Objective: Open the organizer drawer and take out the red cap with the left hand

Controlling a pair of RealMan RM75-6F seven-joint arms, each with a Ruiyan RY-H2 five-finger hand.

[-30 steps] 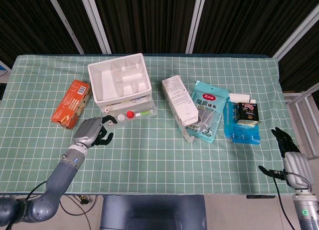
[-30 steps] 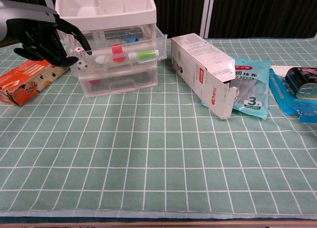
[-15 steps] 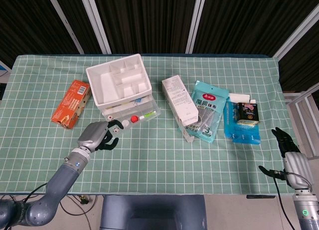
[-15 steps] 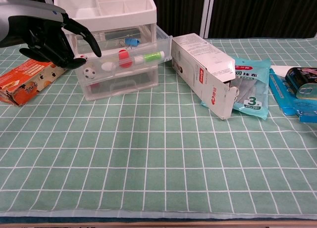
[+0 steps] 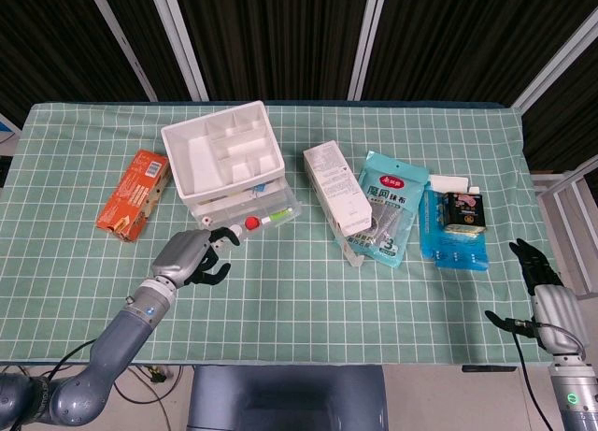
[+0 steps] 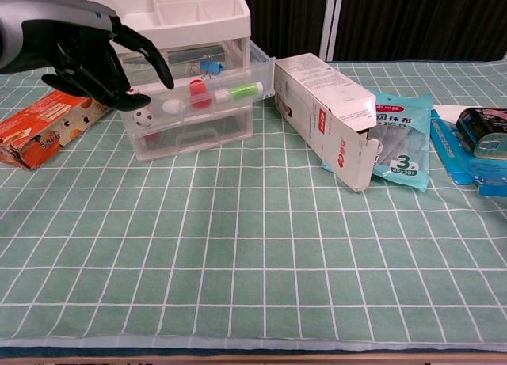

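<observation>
The white organizer (image 5: pixel 222 152) (image 6: pixel 170 13) stands at the back left with its clear upper drawer (image 5: pixel 266 218) (image 6: pixel 255 68) pulled out. Inside the drawer lie the red cap (image 5: pixel 250 223) (image 6: pixel 199 93), a white cap (image 6: pixel 171 106), a small ball (image 6: pixel 142 117) and a green-tipped marker (image 6: pixel 238 89). My left hand (image 5: pixel 192 257) (image 6: pixel 89 58) hovers at the drawer's left front corner, fingers apart and partly curled, holding nothing, one finger reaching over the drawer rim. My right hand (image 5: pixel 545 289) hangs open beyond the table's right front corner.
An orange box (image 5: pixel 134 193) (image 6: pixel 43 127) lies left of the organizer. Right of it are a white carton (image 5: pixel 338 188) (image 6: pixel 329 110), a teal pouch (image 5: pixel 388 207) (image 6: pixel 400 139) and blue packets (image 5: pixel 456 230) (image 6: pixel 475 147).
The upper drawer slid out toward the front and the organizer turned slightly. My left hand moved a little to the right along the drawer front. The right hand stayed still.
</observation>
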